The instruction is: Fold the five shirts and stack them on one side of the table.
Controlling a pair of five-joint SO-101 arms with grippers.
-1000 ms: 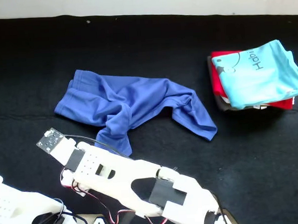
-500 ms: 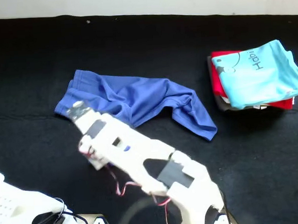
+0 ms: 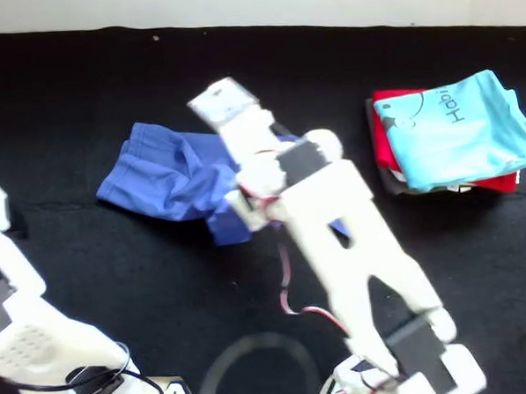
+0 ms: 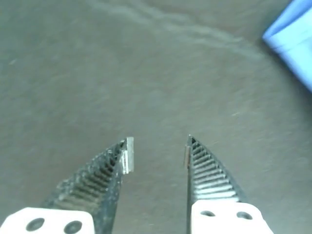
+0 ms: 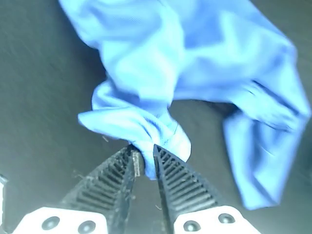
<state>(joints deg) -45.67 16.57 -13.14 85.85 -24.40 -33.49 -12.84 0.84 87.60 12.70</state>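
A crumpled blue shirt (image 3: 156, 172) lies at the middle of the black table (image 3: 80, 74). My right arm stretches across it from the front, and my right gripper (image 3: 244, 201) is shut on a bunched fold of the cloth. In the right wrist view that gripper (image 5: 145, 157) pinches the blue shirt (image 5: 195, 63), whose bulk hangs beyond the fingertips. My left gripper (image 4: 157, 151) is open over bare table, with a corner of the blue shirt (image 4: 295, 34) off to one side. Folded shirts sit stacked at the right: a cyan one (image 3: 454, 130) on a red one (image 3: 386, 146).
The left arm's white body (image 3: 12, 298) stands at the front left corner. Cables and arm bases (image 3: 255, 374) crowd the table's front edge. Bare black cloth stretches along the back and the front right.
My right arm swung from the front left up over the blue shirt and closed on a fold, pulling it into a bunch. The left arm moved in at the left edge.
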